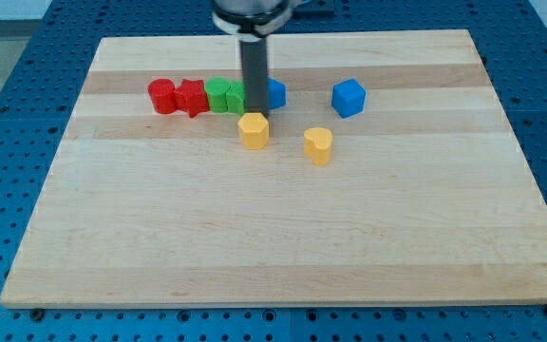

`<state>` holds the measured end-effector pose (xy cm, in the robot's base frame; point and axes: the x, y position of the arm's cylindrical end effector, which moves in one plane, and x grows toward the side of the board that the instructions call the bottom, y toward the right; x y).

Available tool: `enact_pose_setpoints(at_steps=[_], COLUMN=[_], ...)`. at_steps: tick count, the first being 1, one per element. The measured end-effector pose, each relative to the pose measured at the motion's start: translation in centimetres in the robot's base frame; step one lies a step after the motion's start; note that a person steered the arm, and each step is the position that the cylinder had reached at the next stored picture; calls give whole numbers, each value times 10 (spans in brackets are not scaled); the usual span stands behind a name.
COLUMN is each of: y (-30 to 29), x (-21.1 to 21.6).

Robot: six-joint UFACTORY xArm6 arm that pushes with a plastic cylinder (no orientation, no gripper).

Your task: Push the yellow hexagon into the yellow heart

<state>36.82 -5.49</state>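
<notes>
The yellow hexagon [253,130] lies on the wooden board [283,237], a little above the middle. The yellow heart [318,145] lies to its right and slightly lower, a short gap apart. My rod comes down from the view's top, and my tip [255,114] sits right at the hexagon's upper edge, touching or nearly touching it.
A row of blocks lies just above the hexagon: a red cylinder [162,96], a red star-like block [191,97], two green blocks [226,95], and a blue block [274,93] partly behind the rod. A blue cube [348,98] stands apart to the right.
</notes>
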Motion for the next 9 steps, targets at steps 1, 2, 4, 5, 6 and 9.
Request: enact_pose_setpoints(at_steps=[1, 2, 4, 5, 6, 9], y=[-50, -60, 15, -8, -16, 61], x=[1, 18, 45, 35, 13, 37])
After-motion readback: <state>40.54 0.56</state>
